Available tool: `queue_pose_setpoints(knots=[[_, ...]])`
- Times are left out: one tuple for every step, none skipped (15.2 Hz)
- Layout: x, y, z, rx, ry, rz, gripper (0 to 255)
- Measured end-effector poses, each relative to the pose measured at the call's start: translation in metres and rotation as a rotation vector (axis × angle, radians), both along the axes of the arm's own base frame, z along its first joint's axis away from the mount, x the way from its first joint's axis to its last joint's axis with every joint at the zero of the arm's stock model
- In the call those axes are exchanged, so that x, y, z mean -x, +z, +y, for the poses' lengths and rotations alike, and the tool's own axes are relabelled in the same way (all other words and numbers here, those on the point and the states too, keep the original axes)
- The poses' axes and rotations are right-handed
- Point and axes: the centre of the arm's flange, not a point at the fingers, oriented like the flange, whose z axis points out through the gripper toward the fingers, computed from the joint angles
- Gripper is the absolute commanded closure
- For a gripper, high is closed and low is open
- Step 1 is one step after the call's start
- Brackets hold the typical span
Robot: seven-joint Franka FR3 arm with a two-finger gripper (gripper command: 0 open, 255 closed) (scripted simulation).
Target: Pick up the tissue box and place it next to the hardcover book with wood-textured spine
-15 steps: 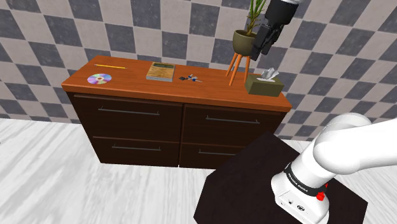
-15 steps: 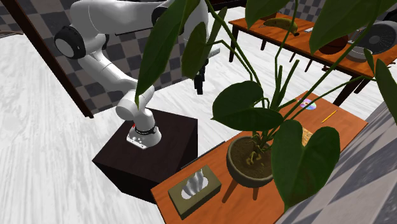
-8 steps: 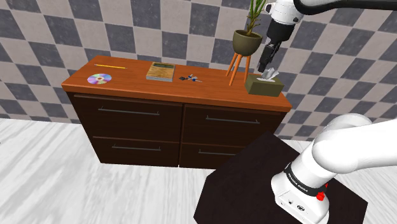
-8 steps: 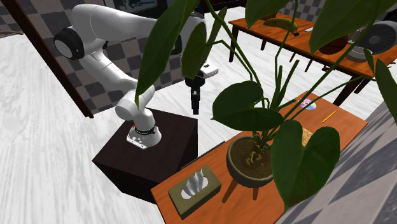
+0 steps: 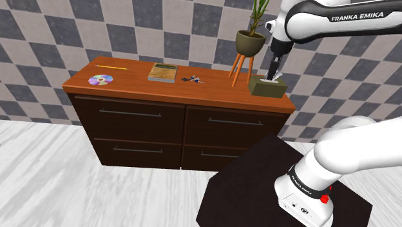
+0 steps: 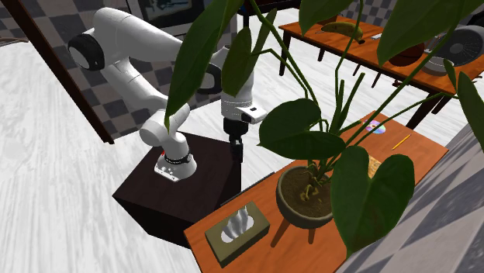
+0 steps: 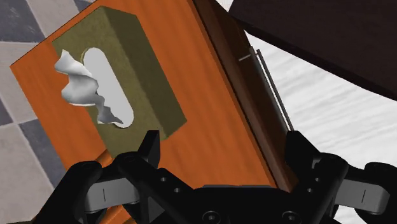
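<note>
Wrist view, jaws apart near tissue box (image 7: 145,71) (one corner hidden behind them)

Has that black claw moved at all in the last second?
Yes. In the shoulder view the gripper has dropped from beside the plant pot to just above the tissue box.

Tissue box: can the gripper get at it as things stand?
Probably yes. The open gripper hangs above the dresser top just beside the tissue box, nothing between them; the potted plant stands apart from the box.
</note>
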Motion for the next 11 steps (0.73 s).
queue_pose_setpoints(knots=[[0.0, -0.005, -0.012, 0.022, 0.015, 0.005, 0], [-0.003, -0.009, -0.02, 0.044, 0.031, 0.01, 0], [-0.004, -0.015, -0.03, 0.066, 0.046, 0.015, 0], [-0.008, -0.019, -0.039, 0.089, 0.062, 0.021, 0], [-0.009, -0.024, -0.049, 0.11, 0.077, 0.026, 0], [-0.012, -0.028, -0.06, 0.133, 0.092, 0.031, 0], [-0.016, -0.032, -0.067, 0.155, 0.108, 0.036, 0], [-0.018, -0.037, -0.076, 0.177, 0.124, 0.042, 0], [-0.023, -0.04, -0.086, 0.199, 0.139, 0.047, 0], [-0.026, -0.045, -0.096, 0.221, 0.154, 0.052, 0], [-0.028, -0.046, -0.106, 0.243, 0.17, 0.057, 0]])
